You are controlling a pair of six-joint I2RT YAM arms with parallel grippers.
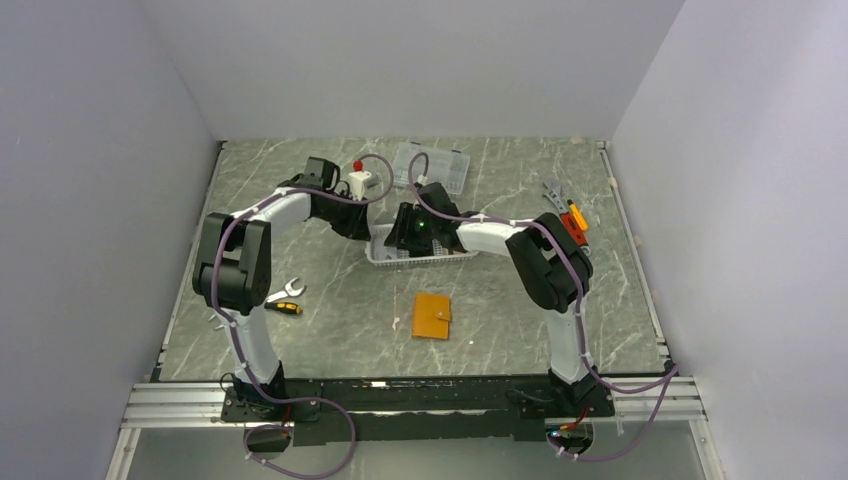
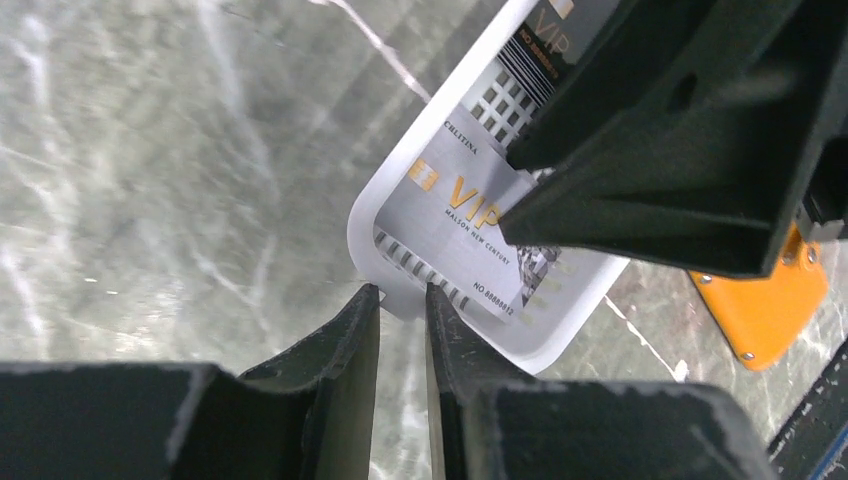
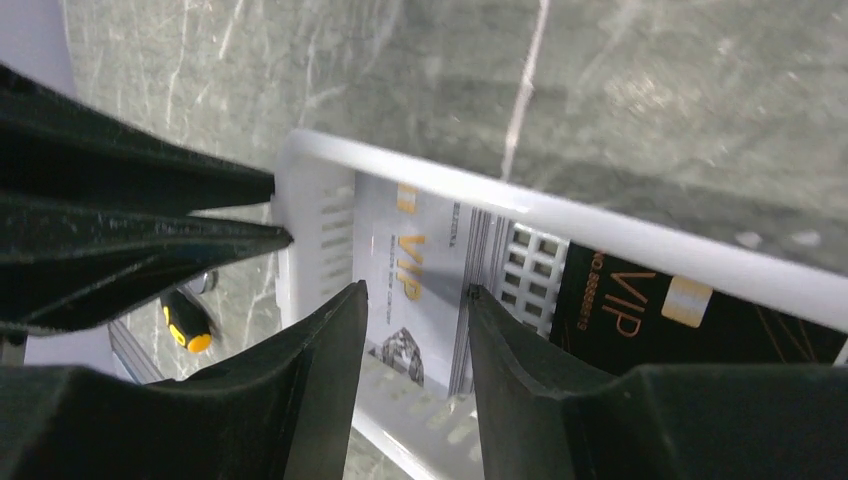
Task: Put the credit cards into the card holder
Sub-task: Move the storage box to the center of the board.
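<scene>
The grey-white plastic VIP card (image 2: 450, 215) lies flat in the white slotted plastic basket (image 3: 600, 225) beside a black VIP card (image 3: 640, 310). The flat orange leather-like card holder (image 1: 432, 315) sits closed, well apart, nearer the arm bases. You're at the pick. Your right gripper (image 3: 415, 292) hangs half-open over the grey-white card, empty. Your left gripper (image 2: 400, 292) pinches the basket's corner rim. Next you'll probably need to lower and catch a card edge.

light: bright, even | shadows: soft | wrist views: near foreground blurred
</scene>
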